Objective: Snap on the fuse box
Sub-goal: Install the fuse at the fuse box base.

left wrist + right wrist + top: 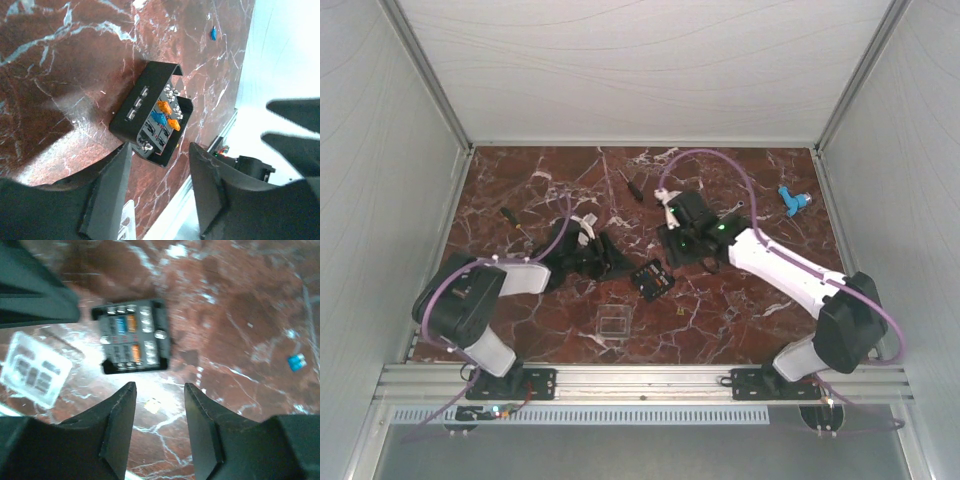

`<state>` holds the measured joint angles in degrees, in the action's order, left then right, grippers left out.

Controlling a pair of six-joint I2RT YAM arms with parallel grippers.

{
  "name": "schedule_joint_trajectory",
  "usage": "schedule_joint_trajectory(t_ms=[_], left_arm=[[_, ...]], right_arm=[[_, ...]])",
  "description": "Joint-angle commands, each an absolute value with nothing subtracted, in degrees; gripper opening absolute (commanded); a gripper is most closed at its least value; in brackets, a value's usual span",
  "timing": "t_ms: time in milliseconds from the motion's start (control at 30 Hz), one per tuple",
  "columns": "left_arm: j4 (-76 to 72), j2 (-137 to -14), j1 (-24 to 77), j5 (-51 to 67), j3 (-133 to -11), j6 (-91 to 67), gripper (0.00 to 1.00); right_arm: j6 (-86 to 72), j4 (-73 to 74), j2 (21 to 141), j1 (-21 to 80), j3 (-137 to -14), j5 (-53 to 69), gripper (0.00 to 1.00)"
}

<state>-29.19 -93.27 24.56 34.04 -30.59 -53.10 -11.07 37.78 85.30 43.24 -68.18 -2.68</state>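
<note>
The fuse box [652, 279] is a small black square box lying on the marble between my two grippers, its gridded face up with orange and blue fuses showing. In the left wrist view the fuse box [152, 115] lies just beyond my left gripper [160, 150], which is open and empty. The right wrist view has the fuse box [132, 337] ahead of my right gripper [160, 387], also open and holding nothing. From above, the left gripper [612, 256] is just left of the box and the right gripper [672, 248] just above and right of it.
A clear square lid [613, 323] lies flat near the front edge, seen also as the clear lid [37, 367] and the clear lid [125, 220]. Two screwdrivers [633, 185] [515, 220] lie farther back. A blue part [792, 200] sits at the back right. White walls enclose the table.
</note>
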Motion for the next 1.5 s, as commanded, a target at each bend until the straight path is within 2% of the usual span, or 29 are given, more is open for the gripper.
schedule_joint_trajectory(t_ms=[0, 67, 233, 667, 1467], left_arm=[[-23.9, -88.1, 24.8, 29.9, -33.2, -48.5, 0.55], [-21.1, -85.6, 24.8, 27.8, -33.0, -47.0, 0.6], [-16.5, -81.9, 24.8, 24.2, -32.8, -44.3, 0.62], [-24.5, -92.2, 24.8, 32.3, -34.6, -49.0, 0.46], [-26.5, -97.2, 25.5, 34.3, -35.9, -49.5, 0.34]], right_arm=[[-13.6, 37.0, 82.3, 36.0, -63.2, -2.6, 0.42], [-13.6, 35.9, 80.9, 33.4, -61.4, -2.5, 0.43], [-12.7, 32.7, 80.5, 33.7, -60.8, 1.0, 0.41], [-14.4, 25.5, 94.2, 42.8, -66.9, 6.0, 0.31], [-13.5, 28.0, 105.0, 44.6, -73.9, 4.3, 0.05]])
